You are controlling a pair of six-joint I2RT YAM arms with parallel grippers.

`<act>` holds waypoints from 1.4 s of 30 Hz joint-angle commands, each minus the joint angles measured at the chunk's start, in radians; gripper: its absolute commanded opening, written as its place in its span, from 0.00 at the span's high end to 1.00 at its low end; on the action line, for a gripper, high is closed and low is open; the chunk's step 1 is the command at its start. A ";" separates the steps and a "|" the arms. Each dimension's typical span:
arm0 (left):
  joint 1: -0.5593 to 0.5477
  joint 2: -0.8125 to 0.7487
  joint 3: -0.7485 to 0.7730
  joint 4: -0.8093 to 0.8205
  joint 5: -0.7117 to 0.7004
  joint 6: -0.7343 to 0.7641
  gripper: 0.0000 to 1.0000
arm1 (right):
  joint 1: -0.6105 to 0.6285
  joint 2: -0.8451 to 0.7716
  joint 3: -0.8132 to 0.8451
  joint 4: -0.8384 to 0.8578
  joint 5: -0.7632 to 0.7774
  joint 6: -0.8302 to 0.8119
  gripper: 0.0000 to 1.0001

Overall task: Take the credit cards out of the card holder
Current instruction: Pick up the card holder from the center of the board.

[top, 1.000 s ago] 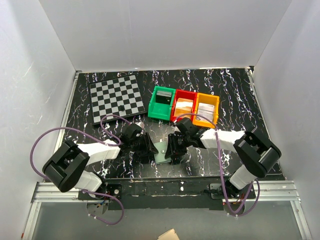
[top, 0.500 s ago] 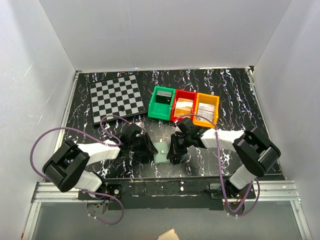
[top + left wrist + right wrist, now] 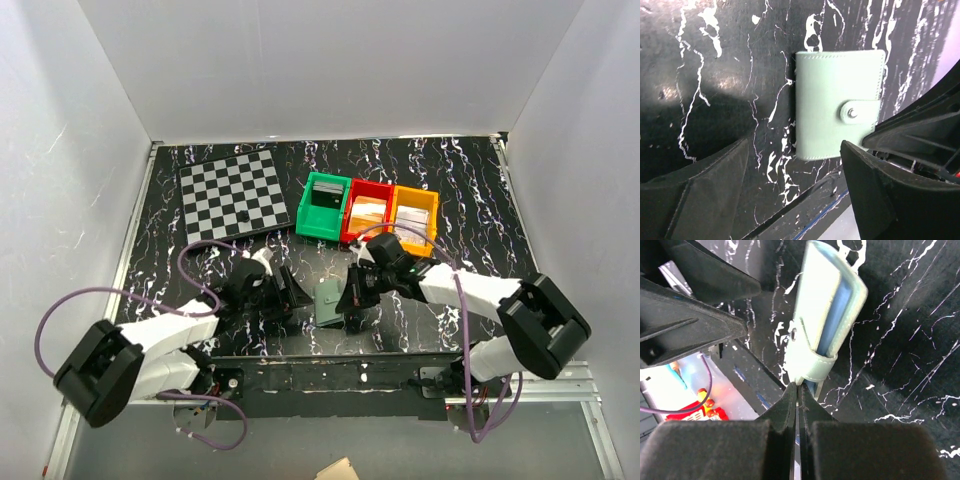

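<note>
Since the wallet must be steadied before anything can be drawn from it, the right gripper has its fingers pressed together on the near edge of the card holder. They appear to pinch it right at the fingertips, just beneath the snap tab. Beyond those tips the holder runs straight away from the hand, seen edge-on, propped up off the marbled table with its blue lining showing between the sage covers. No separate credit card can be told apart in there. Facing it from the other side, the left gripper is spread wide and holds nothing. The holder's flat outer face sits just ahead of its fingers and slightly toward the right one, tab fastened, likely presented so this hand can undo the snap.
</note>
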 commanded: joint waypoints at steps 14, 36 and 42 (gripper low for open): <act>0.020 -0.272 -0.179 0.456 0.108 -0.076 0.12 | -0.043 -0.197 0.160 -0.158 -0.196 -0.061 0.99; 0.023 -0.151 -0.101 0.724 0.266 -0.128 0.23 | -0.041 -0.252 0.255 -0.223 -0.239 -0.062 0.99; 0.027 -0.157 -0.110 0.745 0.273 -0.139 0.39 | -0.041 -0.264 0.241 -0.223 -0.239 -0.065 0.99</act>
